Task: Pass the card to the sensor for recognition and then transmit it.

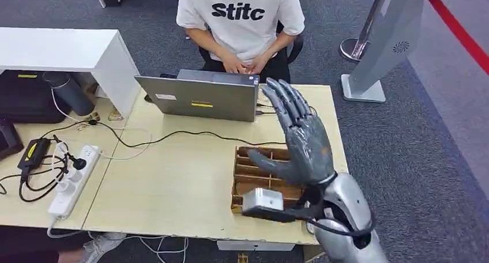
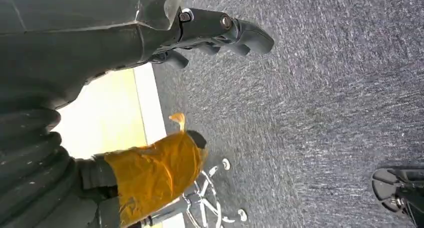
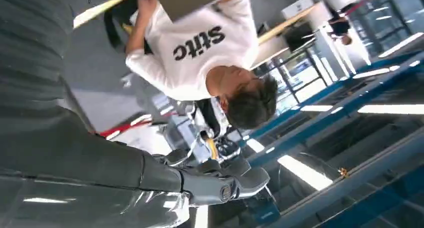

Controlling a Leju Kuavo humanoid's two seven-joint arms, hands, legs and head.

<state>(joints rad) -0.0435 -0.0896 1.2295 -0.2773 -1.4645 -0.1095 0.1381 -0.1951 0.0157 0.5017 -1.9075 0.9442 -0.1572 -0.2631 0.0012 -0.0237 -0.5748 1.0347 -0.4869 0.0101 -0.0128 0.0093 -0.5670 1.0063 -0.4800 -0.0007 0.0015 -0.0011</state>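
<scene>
My right hand [image 1: 300, 133] is raised upright above the right part of the table, fingers spread and palm empty. Directly below it a wooden box [image 1: 254, 171] with divided slots sits near the table's front edge; I cannot tell what is in the slots. A small grey unit [image 1: 262, 200] on a black bracket sits by my right wrist over the box's near end. In the right wrist view the hand's fingers [image 3: 225, 185] stretch out with nothing in them. My left hand [image 2: 220, 30] hangs beside the table edge [image 2: 145, 108] over the carpet, fingers loosely extended and empty.
A grey laptop [image 1: 202, 96] stands at the table's far edge, and a person in a white T-shirt [image 1: 239, 21] sits behind it. A black cable [image 1: 190, 135] crosses the table. A power strip [image 1: 72, 179] and a white shelf [image 1: 57, 49] are on the left, a grey kiosk stand [image 1: 380, 49] on the right.
</scene>
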